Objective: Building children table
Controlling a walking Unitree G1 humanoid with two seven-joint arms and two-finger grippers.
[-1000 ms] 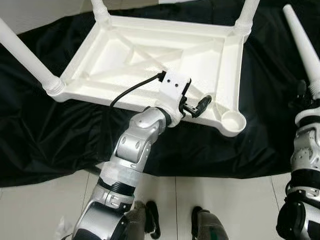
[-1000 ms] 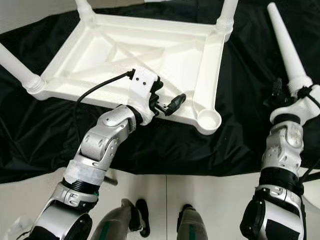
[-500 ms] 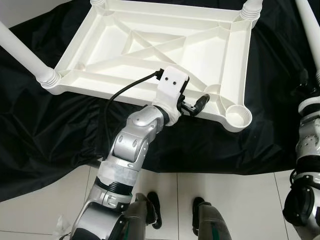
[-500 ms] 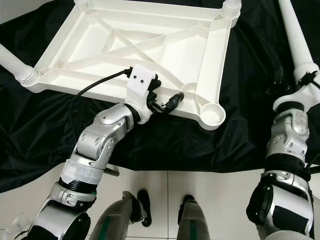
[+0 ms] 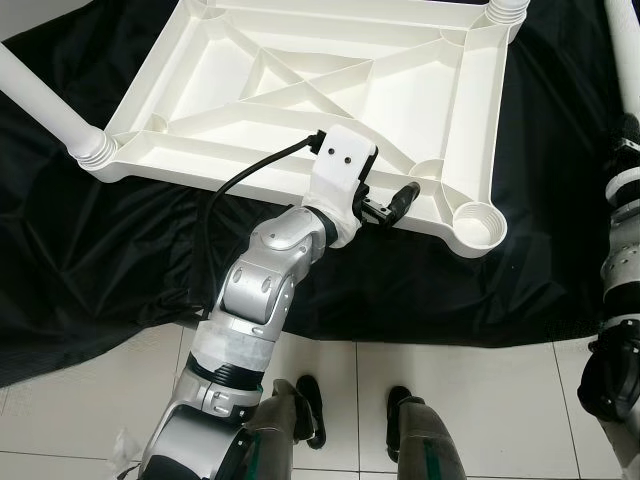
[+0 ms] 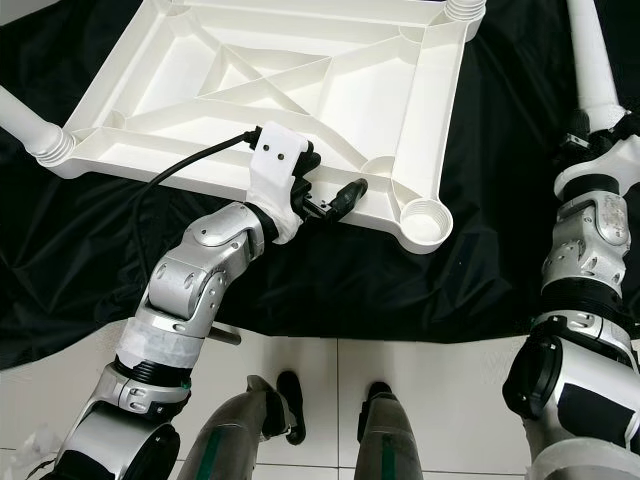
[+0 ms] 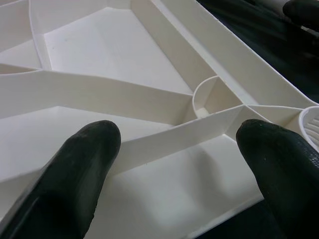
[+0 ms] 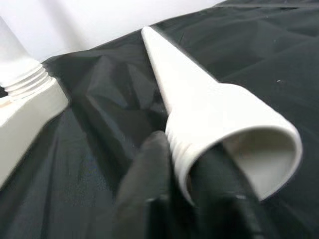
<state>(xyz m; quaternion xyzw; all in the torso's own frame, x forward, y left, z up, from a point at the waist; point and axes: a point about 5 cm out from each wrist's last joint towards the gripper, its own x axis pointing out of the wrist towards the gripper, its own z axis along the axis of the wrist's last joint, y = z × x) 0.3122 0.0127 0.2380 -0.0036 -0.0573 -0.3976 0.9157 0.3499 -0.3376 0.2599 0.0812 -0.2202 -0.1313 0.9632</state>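
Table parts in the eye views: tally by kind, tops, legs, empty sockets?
table top: 1
fitted legs: 2 (near-left, far-right)
loose leg: 1, held in right gripper
empty socket: 1
Total: 5. Far-left corner is cut off; left gripper open over the table top.

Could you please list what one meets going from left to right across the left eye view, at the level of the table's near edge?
Screwed-in white table leg → left gripper, open at the upside-down tabletop → empty corner socket → loose white table leg held in the right gripper.
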